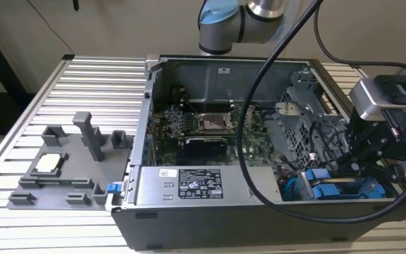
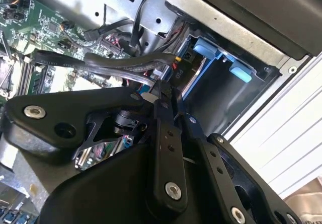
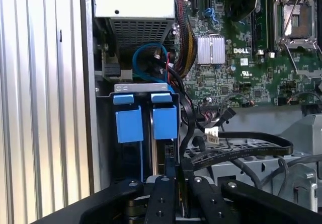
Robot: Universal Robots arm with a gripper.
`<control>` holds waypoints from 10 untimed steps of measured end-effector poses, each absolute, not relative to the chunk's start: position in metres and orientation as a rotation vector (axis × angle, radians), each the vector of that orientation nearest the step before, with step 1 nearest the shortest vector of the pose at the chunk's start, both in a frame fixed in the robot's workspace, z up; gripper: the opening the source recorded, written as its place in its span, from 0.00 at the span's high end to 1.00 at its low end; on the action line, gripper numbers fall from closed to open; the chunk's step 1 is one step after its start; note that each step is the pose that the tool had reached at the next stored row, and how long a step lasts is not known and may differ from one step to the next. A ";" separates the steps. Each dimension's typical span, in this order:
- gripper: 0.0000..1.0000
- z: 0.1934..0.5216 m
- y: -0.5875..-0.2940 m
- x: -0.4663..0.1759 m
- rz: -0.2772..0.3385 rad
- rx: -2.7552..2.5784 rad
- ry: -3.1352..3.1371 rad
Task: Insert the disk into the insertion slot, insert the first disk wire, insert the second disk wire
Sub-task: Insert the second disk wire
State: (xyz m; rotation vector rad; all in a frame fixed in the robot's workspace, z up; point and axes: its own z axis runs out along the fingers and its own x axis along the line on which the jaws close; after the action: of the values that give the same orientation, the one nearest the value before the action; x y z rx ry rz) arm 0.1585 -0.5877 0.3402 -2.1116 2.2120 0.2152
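The disk sits in its bright blue carrier (image 3: pixel 164 123) inside the drive bay at the corner of the open computer case (image 1: pixel 154 132). A second blue carrier (image 3: pixel 129 124) lies beside it. In the exterior view the blue carriers (image 1: pixel 337 189) show at the case's near right corner, with my gripper (image 1: pixel 356 165) lowered just above them. In both wrist views my gripper (image 3: pixel 180 177) (image 2: pixel 162 89) has its fingers close together on a black disk wire (image 2: pixel 108 63) at the rear edge of the disk. Another black connector (image 2: pixel 183 74) sits at the bay's mouth.
A grey power-supply box (image 1: pixel 199 185) with a white sticker lies along the case's near wall. The motherboard (image 1: pixel 210 127) fills the middle, with loose wires (image 3: pixel 241 146) over the metal cage. A grey fixture (image 1: pixel 62 169) stands on the slatted table (image 1: pixel 90 79) at the exterior view's left.
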 end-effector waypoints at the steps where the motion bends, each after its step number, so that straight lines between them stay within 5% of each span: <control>1: 0.84 0.340 -0.588 0.158 0.215 -2.111 2.213; 10: 0.84 0.333 -0.588 0.158 0.212 -2.101 2.223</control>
State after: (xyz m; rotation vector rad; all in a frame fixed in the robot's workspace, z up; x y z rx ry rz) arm 0.1584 -0.5877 0.3327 -2.1015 2.2233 0.2119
